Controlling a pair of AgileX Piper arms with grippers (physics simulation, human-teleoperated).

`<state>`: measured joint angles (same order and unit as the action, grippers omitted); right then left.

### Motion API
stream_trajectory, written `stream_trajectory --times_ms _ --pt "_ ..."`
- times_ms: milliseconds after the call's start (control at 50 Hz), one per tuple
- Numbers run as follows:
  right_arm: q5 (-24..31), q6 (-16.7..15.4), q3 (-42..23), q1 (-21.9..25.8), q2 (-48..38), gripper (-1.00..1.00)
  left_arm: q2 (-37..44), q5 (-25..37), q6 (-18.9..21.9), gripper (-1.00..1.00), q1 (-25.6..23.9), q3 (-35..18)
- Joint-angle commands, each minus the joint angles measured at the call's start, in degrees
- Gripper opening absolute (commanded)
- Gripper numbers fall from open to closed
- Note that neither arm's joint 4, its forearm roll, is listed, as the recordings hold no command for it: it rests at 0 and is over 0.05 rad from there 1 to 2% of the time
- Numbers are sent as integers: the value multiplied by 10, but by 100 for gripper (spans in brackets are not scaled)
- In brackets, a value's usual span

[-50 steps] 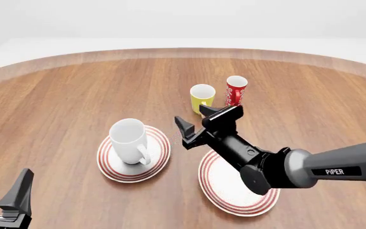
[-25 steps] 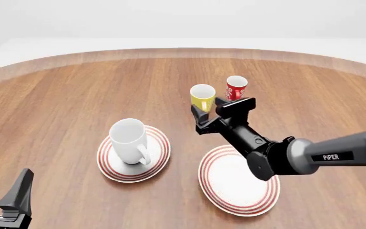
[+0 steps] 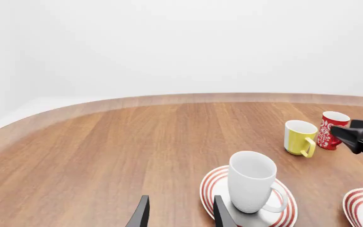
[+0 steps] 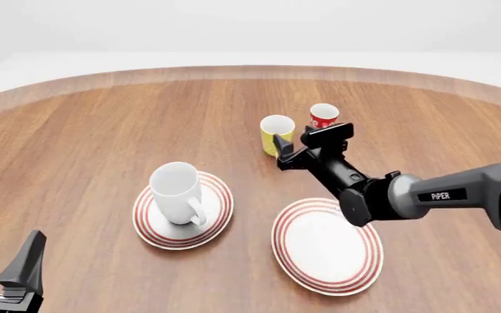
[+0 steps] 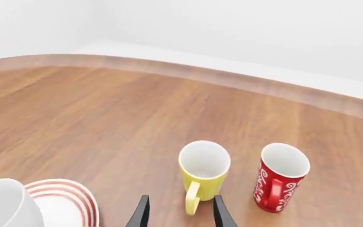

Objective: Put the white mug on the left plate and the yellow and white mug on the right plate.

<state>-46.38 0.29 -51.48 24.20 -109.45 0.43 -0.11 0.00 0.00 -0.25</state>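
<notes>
The white mug [image 4: 178, 193] stands upright on the left plate [image 4: 220, 222]. The right hand [image 4: 304, 146], fingers spread, sits just at 5 o'clock of the yellow and white mug [image 4: 276, 134], handle between them; the right plate [image 4: 326, 244] lies bare. The left hand [image 4: 2, 264] rests spread at the bench [image 4: 102, 137] edge

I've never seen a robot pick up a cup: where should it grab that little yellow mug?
Probably the handle of the yellow and white mug: it stands upright with the handle facing the arms, lined up between the open right gripper's fingers. Come from the near side.
</notes>
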Motion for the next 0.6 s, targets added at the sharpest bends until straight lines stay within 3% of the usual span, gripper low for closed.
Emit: stream_trajectory --times_ms 20,600 --pt "17 -7 -29 -12 -19 100 0 0 0 100 0 0" --pt "54 7 -107 -17 -93 100 0 0 0 100 0 0"
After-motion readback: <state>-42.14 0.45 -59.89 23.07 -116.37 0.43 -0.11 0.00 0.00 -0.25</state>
